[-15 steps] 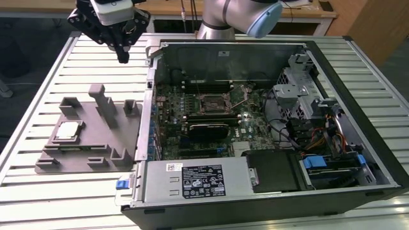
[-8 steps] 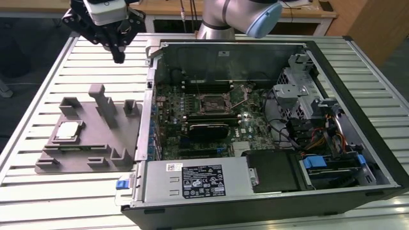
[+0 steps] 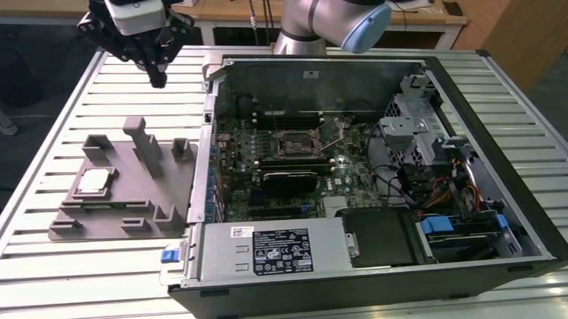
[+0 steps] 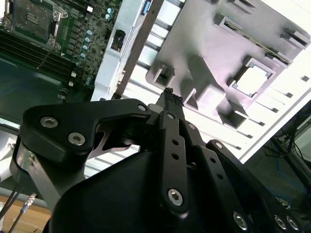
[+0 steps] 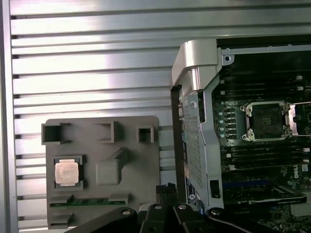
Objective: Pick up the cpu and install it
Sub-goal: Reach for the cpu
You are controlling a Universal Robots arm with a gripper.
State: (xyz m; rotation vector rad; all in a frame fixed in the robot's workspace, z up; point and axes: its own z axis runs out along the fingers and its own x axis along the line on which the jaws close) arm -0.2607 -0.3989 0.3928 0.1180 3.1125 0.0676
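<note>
The gripper (image 3: 158, 76) hangs above the desk (image 3: 53, 266) near its far corner on the exterior view's left, well apart from the cpu (image 3: 95, 181). Its fingers (image 4: 170, 104) are clenched together with nothing between them. The cpu lies flat in a square recess of the grey fixture plate (image 3: 133, 196). The plate sits along the desk's edge on the exterior view's left, just beside the open computer case (image 3: 310, 80). The motherboard socket (image 3: 297, 143) inside the case stands open; the cpu is not yet installed.
</note>
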